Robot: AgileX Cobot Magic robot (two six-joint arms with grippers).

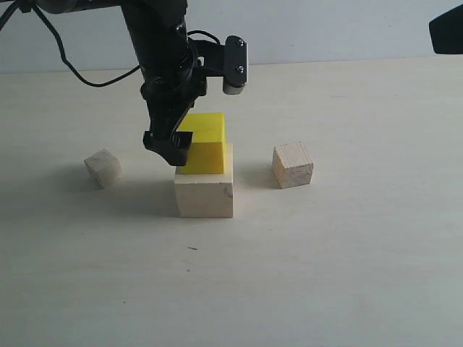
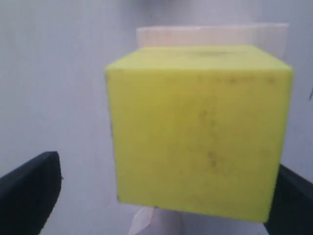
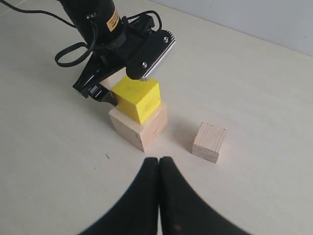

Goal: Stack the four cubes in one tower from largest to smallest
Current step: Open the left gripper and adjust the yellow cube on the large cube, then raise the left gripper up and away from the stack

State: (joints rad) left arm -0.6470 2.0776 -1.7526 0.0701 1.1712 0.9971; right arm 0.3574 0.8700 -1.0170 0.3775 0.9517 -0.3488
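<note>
The medium bright yellow cube (image 1: 204, 148) is seated on the big pale wood cube (image 1: 205, 196) near the middle of the table (image 1: 347, 275). It is straddled by the left hand (image 1: 181, 148), whose fingers (image 2: 29, 193) are spread wider than the cube, a gap being seen on one side. The smaller pale wood cube (image 1: 293, 165) is set toward the right edge and the tiny pale wood cube (image 1: 103, 168) toward the left edge. The right hand (image 3: 159, 196) is pressed closed on nothing.

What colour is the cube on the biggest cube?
The cube is bright yellow, clearest in the left wrist view.
</note>
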